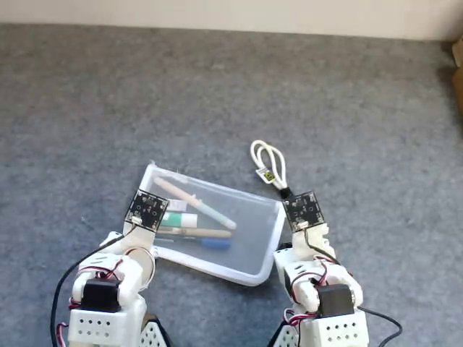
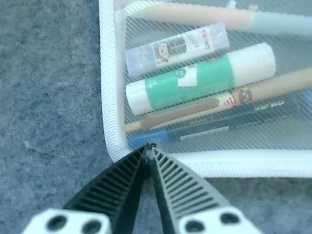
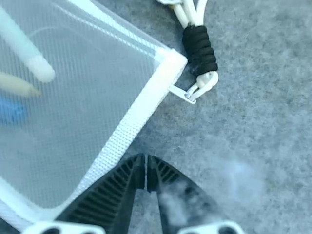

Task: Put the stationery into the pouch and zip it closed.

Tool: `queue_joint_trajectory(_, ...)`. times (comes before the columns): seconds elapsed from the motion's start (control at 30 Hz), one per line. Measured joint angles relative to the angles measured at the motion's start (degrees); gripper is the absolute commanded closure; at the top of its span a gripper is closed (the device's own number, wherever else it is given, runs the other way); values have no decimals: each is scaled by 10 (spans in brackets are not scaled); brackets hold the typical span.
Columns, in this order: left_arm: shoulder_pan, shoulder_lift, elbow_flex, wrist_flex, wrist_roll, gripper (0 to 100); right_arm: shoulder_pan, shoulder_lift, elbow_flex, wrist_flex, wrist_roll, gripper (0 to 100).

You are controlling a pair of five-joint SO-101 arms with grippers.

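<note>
A clear mesh pouch (image 1: 246,242) with a white rim lies on the grey carpet between the two arms. Inside it lie a green and white glue stick (image 2: 200,78), a small printed tube (image 2: 178,46), a beige and pale blue pen (image 2: 209,14), a brown pencil (image 2: 234,97) and a blue pen (image 2: 204,131). My left gripper (image 2: 148,147) is shut, its tips resting on the pouch's near left corner rim (image 2: 109,97). My right gripper (image 3: 146,160) is shut and holds nothing, just off the pouch's right edge (image 3: 136,114). The zipper pull (image 3: 187,92) sits at the pouch's far right corner.
A white cord loop (image 1: 269,163) with a black wrap (image 3: 200,48) hangs from the zipper pull and lies on the carpet beyond the pouch. Open grey carpet (image 1: 217,94) stretches all around. A brown object edge (image 1: 458,72) shows at far right.
</note>
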Motion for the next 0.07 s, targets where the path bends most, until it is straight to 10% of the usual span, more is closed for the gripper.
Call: queue_joint_trajectory(0.07,0,0,0,0,0,993,0,0,0,0,0,993)
